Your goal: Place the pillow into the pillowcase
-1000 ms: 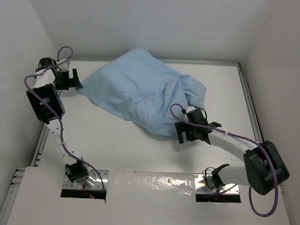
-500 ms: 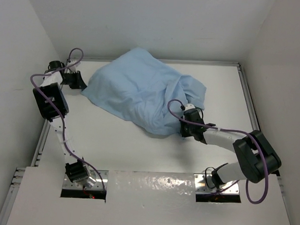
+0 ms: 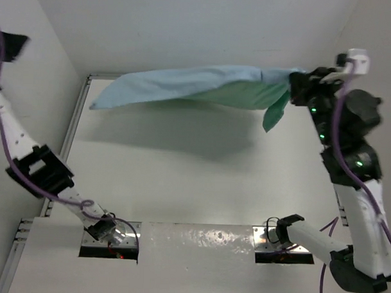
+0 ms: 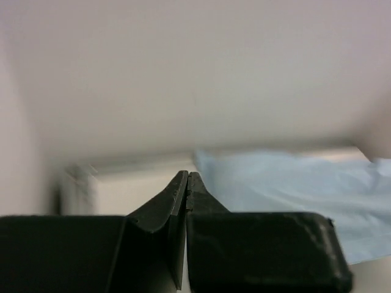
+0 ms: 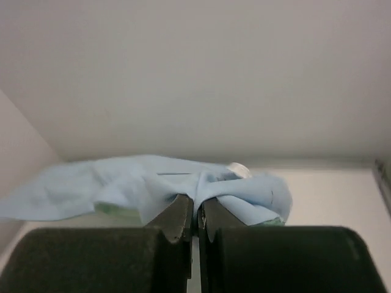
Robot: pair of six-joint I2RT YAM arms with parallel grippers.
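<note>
The pillowcase (image 3: 191,85) hangs above the table, stretched out lengthwise, light blue on top and sea-green underneath. My right gripper (image 3: 300,84) is raised at the back right and is shut on a bunched fold of its right end; in the right wrist view the blue cloth (image 5: 122,183) is pinched between the fingertips of that gripper (image 5: 197,201). My left gripper (image 3: 11,42) is high at the far left edge. Its jaws (image 4: 187,177) are shut with nothing between them, and the pillowcase (image 4: 293,189) lies beyond them to the right. No pillow is in sight.
The white tabletop (image 3: 181,178) lies below the hanging cloth, which casts a shadow on it. White walls close in the back and both sides. A metal rail (image 3: 72,132) runs along the table's left edge. Both arm bases sit at the near edge.
Both grippers have shut. The right arm swung up to the back right, lifting the pillowcase off the table. The left arm rose to the far left, away from the cloth.
</note>
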